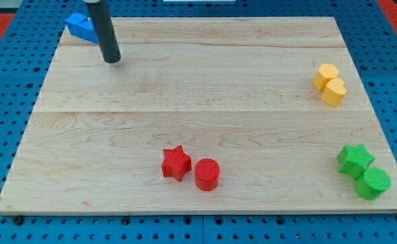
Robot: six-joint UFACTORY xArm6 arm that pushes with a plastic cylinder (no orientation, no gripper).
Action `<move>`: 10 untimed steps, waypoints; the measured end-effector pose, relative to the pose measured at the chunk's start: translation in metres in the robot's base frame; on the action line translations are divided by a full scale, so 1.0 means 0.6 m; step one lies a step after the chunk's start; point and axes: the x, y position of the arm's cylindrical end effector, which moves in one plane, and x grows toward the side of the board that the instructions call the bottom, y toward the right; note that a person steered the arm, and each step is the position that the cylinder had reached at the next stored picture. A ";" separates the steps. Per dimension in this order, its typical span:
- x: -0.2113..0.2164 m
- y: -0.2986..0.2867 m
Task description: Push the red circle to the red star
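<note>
Since red circle point(206, 174) already sits touching red star point(176, 163) at lower centre, I'd keep my tip point(112, 59), a bare fingerless rod, parked upper left near the blue block point(82, 27).

One high, oblique whole-board point(205, 88) view

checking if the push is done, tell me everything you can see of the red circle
The red circle is a short, upright cylinder, solid red with a flat, finely ridged top, plastic by its look. It stands on the wooden board near the view's bottom centre, just right of the red star, touching it or nearly so. My tip is far off at the view's top left, beside the blue block.
</note>
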 end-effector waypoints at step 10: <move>0.275 0.400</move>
